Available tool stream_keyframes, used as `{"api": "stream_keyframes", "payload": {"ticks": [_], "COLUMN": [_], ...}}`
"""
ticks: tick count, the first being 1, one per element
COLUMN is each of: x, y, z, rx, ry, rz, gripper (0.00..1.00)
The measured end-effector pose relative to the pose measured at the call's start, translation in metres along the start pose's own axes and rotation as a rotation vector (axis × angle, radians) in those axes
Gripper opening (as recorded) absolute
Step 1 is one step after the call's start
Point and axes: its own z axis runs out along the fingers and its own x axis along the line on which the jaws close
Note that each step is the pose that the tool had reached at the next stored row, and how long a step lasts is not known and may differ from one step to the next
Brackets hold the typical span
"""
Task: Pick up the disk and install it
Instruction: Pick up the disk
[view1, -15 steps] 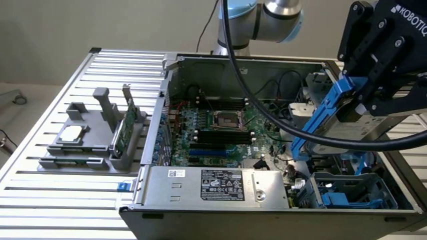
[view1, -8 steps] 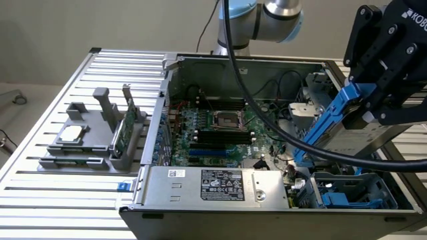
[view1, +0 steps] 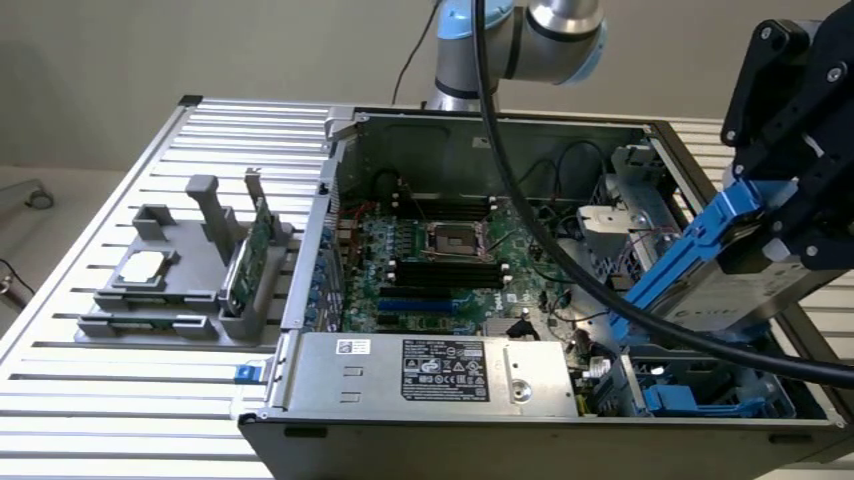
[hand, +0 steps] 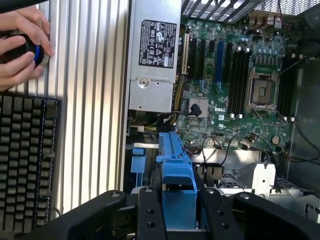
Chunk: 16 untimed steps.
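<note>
My gripper (view1: 785, 225) is parked high up on the exterior view's right, pointing nearly straight down. Both black fingers (hand: 150, 215) are squeezed in on the disk (view1: 754, 290), one on each side of its blue rail, so yeah, I've got it clamped and lifted. My arm (view1: 461, 55) rises at the back, with its rounded silver joint (view1: 561, 30) right at the exterior view's top edge.

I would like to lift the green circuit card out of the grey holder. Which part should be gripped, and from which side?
Probably its upper edge, from above, pinching its two flat faces. The green circuit card stands on edge in the grey holder, whose walls hide its lower part; the top is free.
</note>
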Motion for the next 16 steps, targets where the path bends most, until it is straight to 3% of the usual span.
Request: {"api": "stream_keyframes", "payload": {"ticks": [5,13,16], "x": [0.003,0.006,0.007], "y": [-0.0058,-0.0296,-0.0332], "z": [0.0057,0.0157,0.0209], "rx": [0.0011,0.0023,0.0022], "ry": [-0.0022,-0.0021,-0.002], "rz": [-0.001,-0.002,-0.002], "gripper": [0.32,0.32,0.32]}}
